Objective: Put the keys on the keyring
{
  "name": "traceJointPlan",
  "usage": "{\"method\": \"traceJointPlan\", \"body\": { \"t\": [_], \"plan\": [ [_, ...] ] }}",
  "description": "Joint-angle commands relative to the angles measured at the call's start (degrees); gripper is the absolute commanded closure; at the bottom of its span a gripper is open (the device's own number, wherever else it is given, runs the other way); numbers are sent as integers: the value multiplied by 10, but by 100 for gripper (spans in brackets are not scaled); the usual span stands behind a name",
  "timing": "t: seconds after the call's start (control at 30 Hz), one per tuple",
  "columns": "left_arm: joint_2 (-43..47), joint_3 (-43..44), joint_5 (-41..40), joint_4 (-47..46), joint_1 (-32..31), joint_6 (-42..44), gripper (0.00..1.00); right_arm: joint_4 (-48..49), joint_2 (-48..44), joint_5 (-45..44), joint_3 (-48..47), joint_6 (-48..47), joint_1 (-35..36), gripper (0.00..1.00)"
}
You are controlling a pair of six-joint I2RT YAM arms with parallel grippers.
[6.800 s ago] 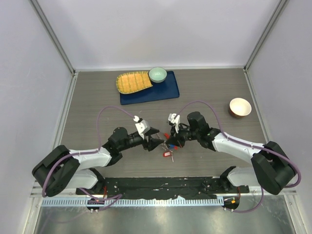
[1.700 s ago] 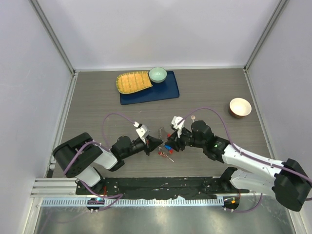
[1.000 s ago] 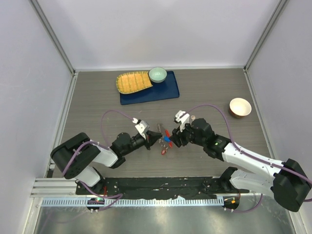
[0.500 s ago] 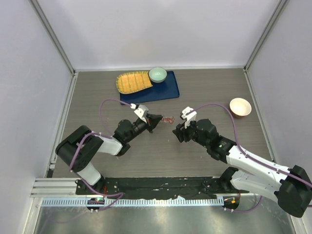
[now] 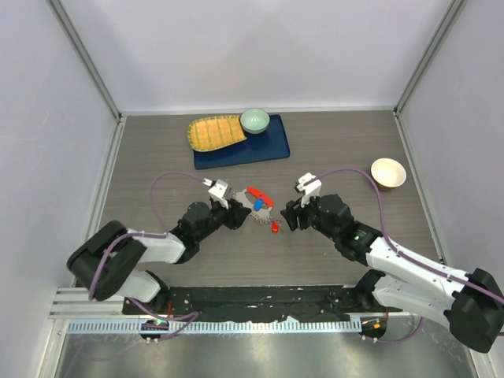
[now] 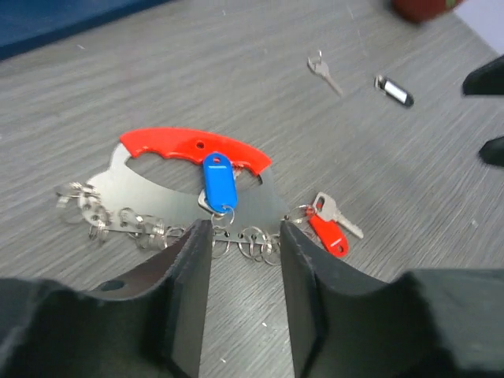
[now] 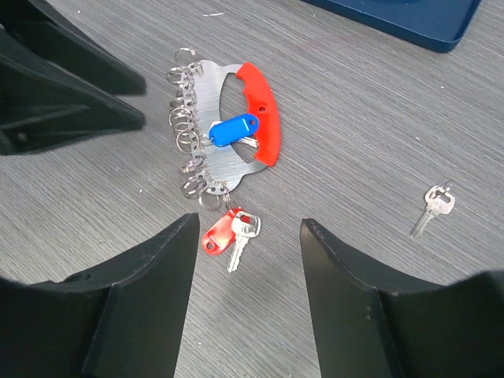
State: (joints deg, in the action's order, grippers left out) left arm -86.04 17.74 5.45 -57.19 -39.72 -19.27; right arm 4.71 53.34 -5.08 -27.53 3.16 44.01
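The keyring (image 6: 157,193) lies flat on the table: a grey metal plate with a curved red plastic edge (image 6: 197,146) and a row of small rings. A blue-headed key (image 6: 218,179) rests on the plate, and a red-headed key (image 6: 327,232) hangs from a ring at its end. My left gripper (image 6: 244,236) is open just short of the ring row, with a few rings in view between its fingers. My right gripper (image 7: 248,236) is open on the other side, hovering to the right of the red-headed key (image 7: 224,231) and apart from the keyring (image 7: 224,161). From above, the keyring (image 5: 253,206) sits between both grippers.
A bare silver key (image 7: 433,206) lies loose to the right of the keyring, with a small black tag (image 6: 394,90) near it. At the back stands a blue tray (image 5: 268,146) holding a woven yellow dish (image 5: 214,132) and a green bowl (image 5: 254,120). A tan bowl (image 5: 387,173) sits far right.
My left gripper has opened, let go of the keyring and drawn back left. The keyring now lies on the table. The right gripper has opened.
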Motion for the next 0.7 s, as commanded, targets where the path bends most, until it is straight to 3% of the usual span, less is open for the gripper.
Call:
{"method": "traceJointPlan", "body": {
  "t": [0.0,0.13,0.3,0.53,0.67],
  "plan": [
    [125,-3,-94,155,-1,-22,45,25,4,-20,-14,34,-3,37],
    [220,44,-198,370,0,-59,25,25,34,-12,-39,39,-6,31],
    [292,106,-290,525,0,-111,0,28,94,0,-80,54,-16,24],
    [355,168,-325,686,10,-161,0,38,187,79,-167,149,-107,18],
    [384,197,-215,729,82,-202,0,46,200,114,-185,242,-201,18]
  ]
}}
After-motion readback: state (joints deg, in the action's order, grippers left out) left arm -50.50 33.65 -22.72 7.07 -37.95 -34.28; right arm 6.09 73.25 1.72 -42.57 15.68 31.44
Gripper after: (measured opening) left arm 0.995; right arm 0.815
